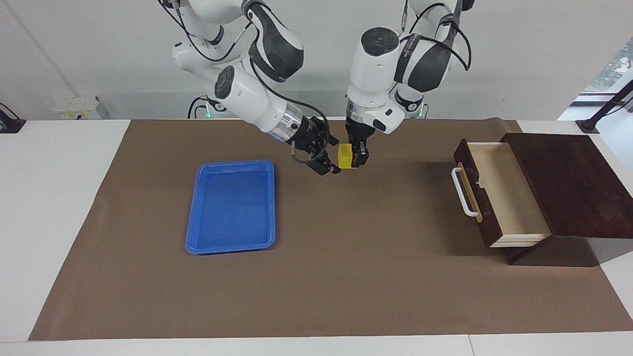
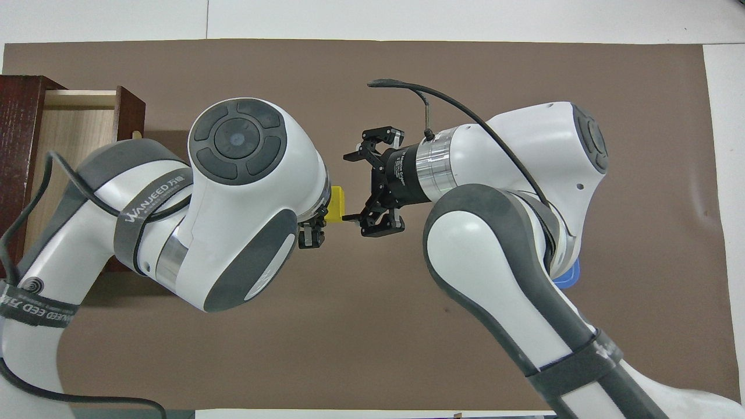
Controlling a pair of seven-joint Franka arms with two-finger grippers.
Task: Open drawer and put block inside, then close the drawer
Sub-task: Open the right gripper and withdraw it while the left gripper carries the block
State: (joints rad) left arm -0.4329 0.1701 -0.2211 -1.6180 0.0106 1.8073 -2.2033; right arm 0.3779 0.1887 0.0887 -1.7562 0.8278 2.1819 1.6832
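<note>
Two arms meet above mid-mat. In the facing view the drawer (image 1: 499, 193) stands pulled open at four o'clock from the left gripper (image 1: 357, 157), which pinches the block (image 1: 345, 156) aloft; the right gripper (image 1: 324, 160), fingers spread, hangs just beside it.

Glossy white arms (image 1: 247, 96) with dark grey joint caps, black cables, grey "WANJEED" bands and black fingers (image 1: 360, 157).
</note>
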